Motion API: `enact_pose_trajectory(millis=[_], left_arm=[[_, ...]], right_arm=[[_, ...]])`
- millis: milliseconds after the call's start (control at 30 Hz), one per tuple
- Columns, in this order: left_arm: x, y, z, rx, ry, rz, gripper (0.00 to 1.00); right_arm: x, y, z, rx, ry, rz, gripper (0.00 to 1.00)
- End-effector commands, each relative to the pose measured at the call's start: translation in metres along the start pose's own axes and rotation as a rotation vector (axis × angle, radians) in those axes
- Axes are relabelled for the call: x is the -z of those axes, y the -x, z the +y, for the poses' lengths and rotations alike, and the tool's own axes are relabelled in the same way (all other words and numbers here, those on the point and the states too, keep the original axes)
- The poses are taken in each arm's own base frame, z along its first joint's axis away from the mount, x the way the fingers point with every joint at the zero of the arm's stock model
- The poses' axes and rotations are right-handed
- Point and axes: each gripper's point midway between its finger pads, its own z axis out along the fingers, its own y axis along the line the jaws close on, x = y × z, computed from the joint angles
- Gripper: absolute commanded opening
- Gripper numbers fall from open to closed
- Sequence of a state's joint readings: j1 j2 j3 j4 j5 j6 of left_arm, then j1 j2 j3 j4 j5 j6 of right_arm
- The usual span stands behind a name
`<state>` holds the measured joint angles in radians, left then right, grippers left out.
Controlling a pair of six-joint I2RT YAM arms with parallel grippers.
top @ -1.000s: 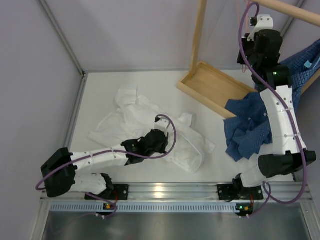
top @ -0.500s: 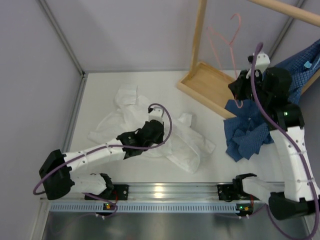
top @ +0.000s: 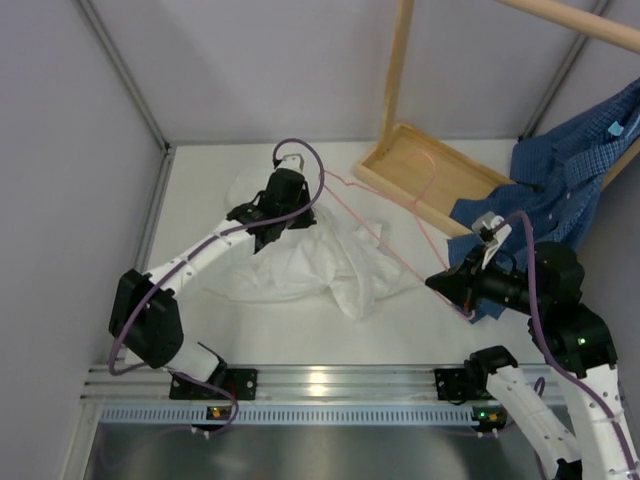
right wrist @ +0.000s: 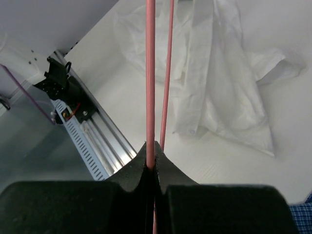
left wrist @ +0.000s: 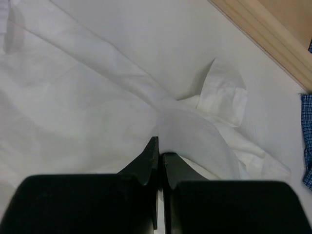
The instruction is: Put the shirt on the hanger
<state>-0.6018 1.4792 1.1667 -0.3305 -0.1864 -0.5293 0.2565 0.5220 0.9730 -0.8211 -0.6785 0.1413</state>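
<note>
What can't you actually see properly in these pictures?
1. Hook of the hanger: right wrist view, wires leave the top edge; top view, too thin.
2. Fabric of the shirt pinched by the left gripper: left wrist view, fingers cover it.
3. Blue shirt: top view, right edge cuts it.

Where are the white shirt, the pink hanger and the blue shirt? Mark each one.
white shirt [top: 300, 262]: overhead view, middle of the crumpled fabric.
pink hanger [right wrist: 150, 73]: right wrist view, on the thicker-looking straight wire.
blue shirt [top: 560, 185]: overhead view, its upper part near the right edge.
</note>
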Motion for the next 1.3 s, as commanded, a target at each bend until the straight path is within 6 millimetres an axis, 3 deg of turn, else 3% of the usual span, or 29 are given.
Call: enact_pose_trajectory(millis=[0, 167, 433, 633, 800, 967, 1267], left_arm=[[-0.005, 0.024, -0.005, 0.041, -0.045, 0.012, 0.00], [-0.026, 0.032, -0.003, 0.075, -0.062, 0.053, 0.00], [-0.023, 0.029, -0.022, 0.099, -0.153, 0.094, 0.00], [-0.004, 0.018, -0.032, 0.109, -0.245, 0.111, 0.00], [0.007, 0.019, -0.024, 0.101, -0.232, 0.065, 0.00], [-0.009, 0.029, -0.007, 0.094, -0.164, 0.066, 0.00], [-0.023, 0.035, -0.007, 0.072, -0.153, 0.083, 0.00]], right_arm=[[0.004, -0.016, 0.018, -0.025, 0.085, 0.048, 0.00], [-0.004, -0.034, 0.015, -0.071, 0.102, 0.091, 0.00], [-0.023, -0.058, -0.014, -0.121, -0.006, 0.175, 0.00], [-0.034, -0.044, -0.038, -0.119, -0.116, 0.168, 0.00], [-0.042, -0.044, -0.033, -0.124, -0.081, 0.189, 0.00], [-0.032, -0.051, -0.035, -0.095, -0.124, 0.191, 0.00], [-0.016, -0.047, -0.036, -0.059, -0.176, 0.188, 0.00]])
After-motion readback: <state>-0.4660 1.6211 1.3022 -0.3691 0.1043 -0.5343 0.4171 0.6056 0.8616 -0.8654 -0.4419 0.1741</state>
